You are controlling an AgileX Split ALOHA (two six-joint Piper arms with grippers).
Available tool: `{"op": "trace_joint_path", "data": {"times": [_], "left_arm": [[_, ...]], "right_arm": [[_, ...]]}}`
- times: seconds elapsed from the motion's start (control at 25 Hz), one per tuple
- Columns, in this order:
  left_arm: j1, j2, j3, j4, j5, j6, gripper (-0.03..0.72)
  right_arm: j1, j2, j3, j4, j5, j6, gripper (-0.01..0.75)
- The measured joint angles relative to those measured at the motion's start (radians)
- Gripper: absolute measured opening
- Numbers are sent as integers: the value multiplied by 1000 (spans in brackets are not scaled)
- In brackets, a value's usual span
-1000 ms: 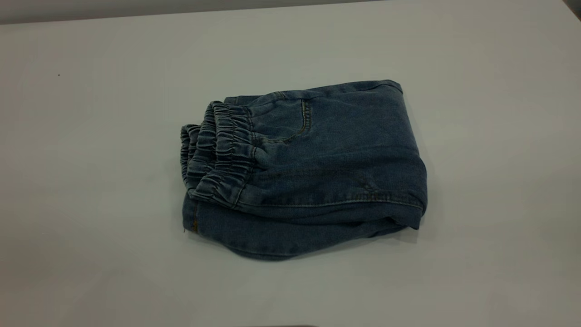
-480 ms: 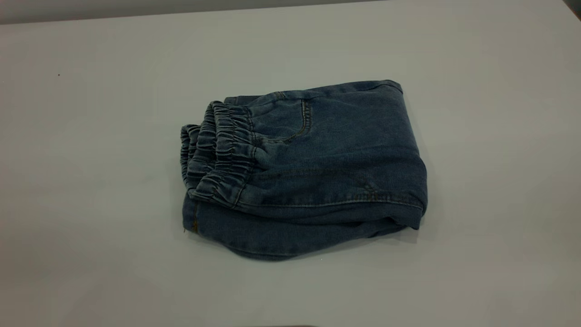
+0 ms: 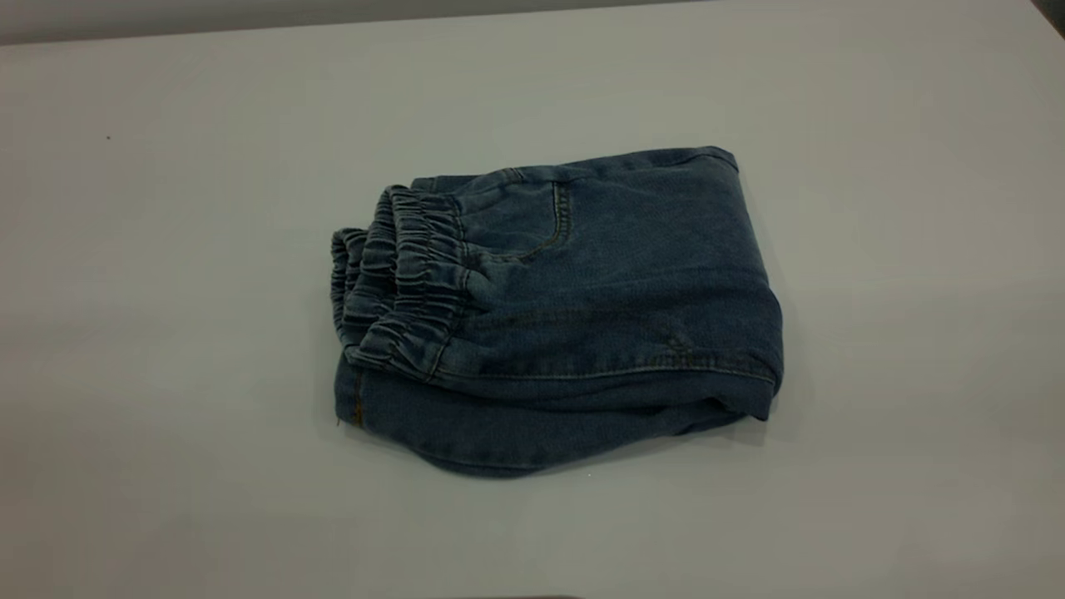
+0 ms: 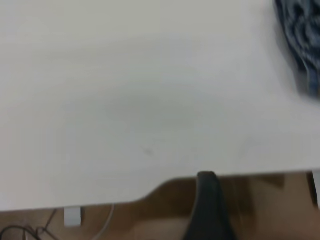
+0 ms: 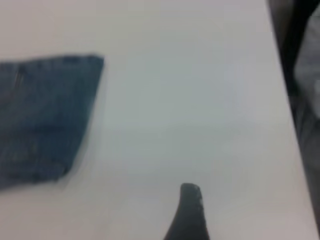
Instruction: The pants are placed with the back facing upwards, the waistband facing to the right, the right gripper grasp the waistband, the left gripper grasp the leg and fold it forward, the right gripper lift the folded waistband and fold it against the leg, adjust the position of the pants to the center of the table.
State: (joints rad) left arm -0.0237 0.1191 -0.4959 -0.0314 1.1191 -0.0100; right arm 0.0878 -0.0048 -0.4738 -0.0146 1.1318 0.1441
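Observation:
The pants (image 3: pixel 582 308) lie folded into a compact blue denim bundle near the middle of the table (image 3: pixel 166 249). The ruched waistband (image 3: pixel 399 274) lies on top at the bundle's left end, over the leg layer beneath. Neither gripper appears in the exterior view. The left gripper (image 4: pixel 248 200) hangs past the table's edge, over the floor, well away from the pants (image 4: pixel 300 40); one black finger (image 4: pixel 207 200) shows, with nothing against it. The right gripper (image 5: pixel 225 202) is above bare table beside the pants (image 5: pixel 45 115); a single finger (image 5: pixel 189 210) shows, holding nothing.
Bare tabletop surrounds the bundle on all sides. In the left wrist view the table's edge (image 4: pixel 150 187) runs across, with brown floor and cables (image 4: pixel 30 231) below. In the right wrist view the table's edge (image 5: pixel 282 100) borders dark shapes.

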Motion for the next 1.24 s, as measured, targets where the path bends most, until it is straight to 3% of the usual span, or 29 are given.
{"op": "trace_joint_path", "data": {"times": [0.32,1.24], "left_arm": [[15,-135,0,0,11,0,482],[24,-137,0,0,16,0,482]], "right_arm": [[-6,-6,0,0,1,0,525],[-6,-6,0,1,1,0,525]]}}
